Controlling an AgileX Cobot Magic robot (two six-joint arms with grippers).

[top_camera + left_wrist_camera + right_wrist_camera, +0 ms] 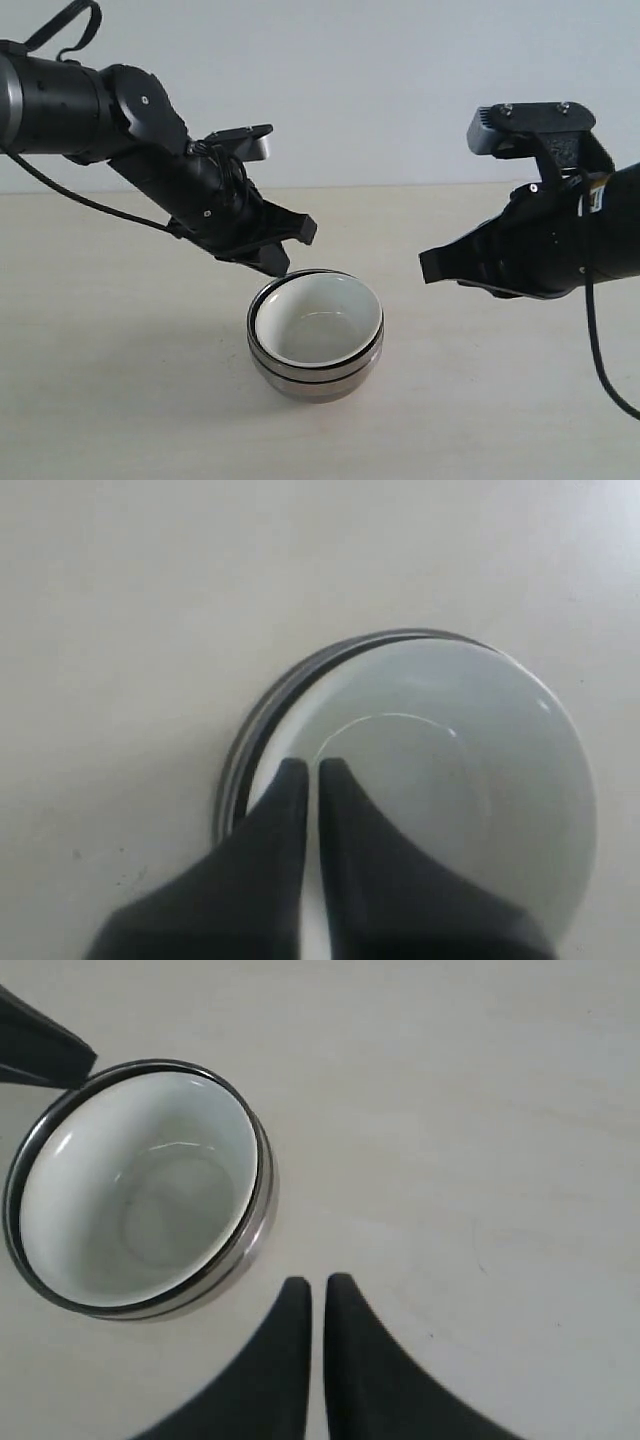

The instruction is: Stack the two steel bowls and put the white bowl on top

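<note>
Exterior view: the stack is seen finished, and both grippers are closed on nothing.

The left gripper is seen with its fingers pressed together and nothing between them. Its tips are poised just over the left side of the rim of the white bowl; whether the rim is touched cannot be told. The right gripper is likewise drawn shut and empty, and is held apart from the stack on the other side, above the bare table. The white bowl is nested upright inside the two steel bowls, whose shiny rims are seen as rings around it. The stack is set near the middle of the table. By this showing, all the stacking is judged done, and only the clearing of the arms is left.
</note>
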